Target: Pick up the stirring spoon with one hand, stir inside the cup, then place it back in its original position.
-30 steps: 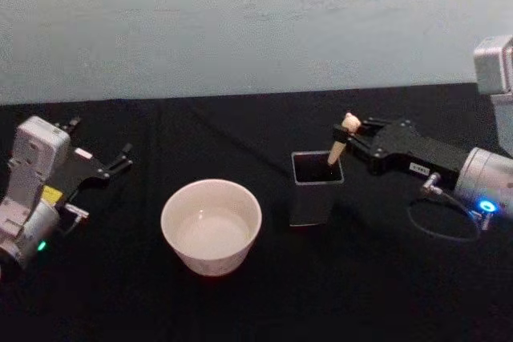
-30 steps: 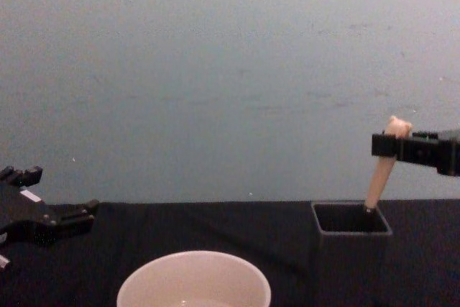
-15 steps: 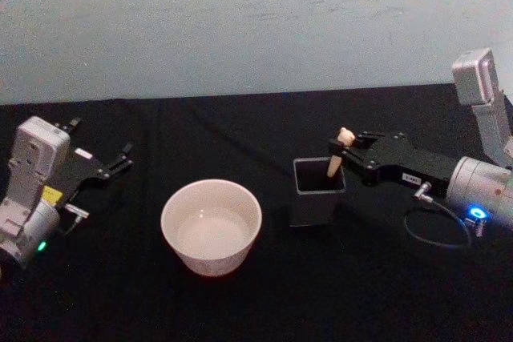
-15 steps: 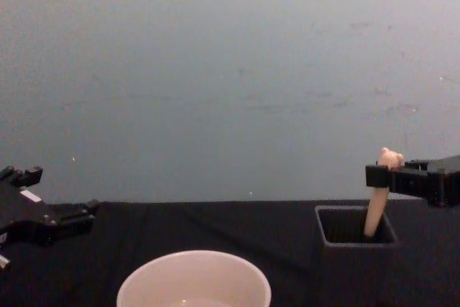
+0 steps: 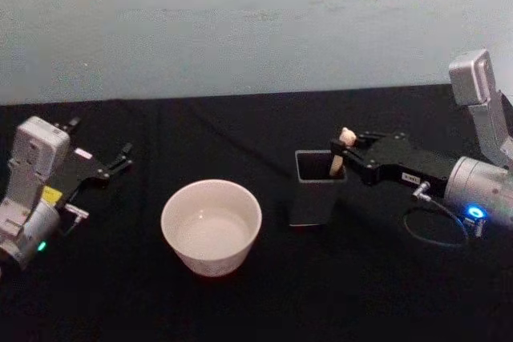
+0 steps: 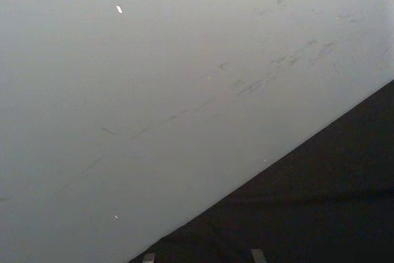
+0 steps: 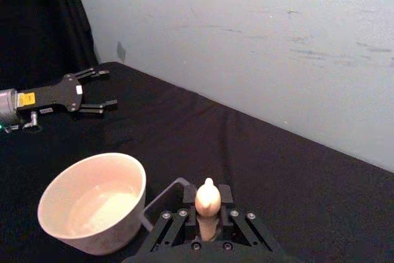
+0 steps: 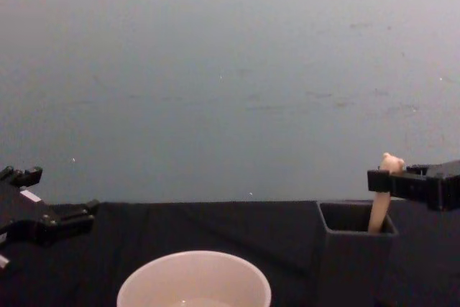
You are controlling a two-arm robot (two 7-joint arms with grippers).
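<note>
Lowered since a second ago, the stirring spoon point(image 5: 340, 152) now stands deeper in the dark grey square holder point(image 5: 315, 190), so that less of its cream-beige handle shows above the rim; its thin neck and metal bowl are hidden inside the box. It stands nearly upright, where a second ago it leaned more, with its bear-like knob just above the black fingers. The right gripper point(image 5: 348, 152) has come down with it and grips the handle just below the knob, one finger on each side; in the right wrist view the knob point(image 7: 207, 196) sits squarely between the two clamping fingers point(image 7: 229, 215). In the chest view the handle point(image 8: 379, 210) rises out of the holder's point(image 8: 356, 257) far right part, and the right gripper point(image 8: 388, 179) reaches in from the right edge, level with the knob. The holder stands on the black tablecloth point(image 5: 256, 294), to the right of the cream-white cup point(image 5: 212, 226) and near it without touching. The cup is upright, with what looks like pale liquid in its bottom. The left gripper point(image 5: 115, 164) rests well apart at the left side of the table, its fingers spread and grasping nothing, where it was before.
</note>
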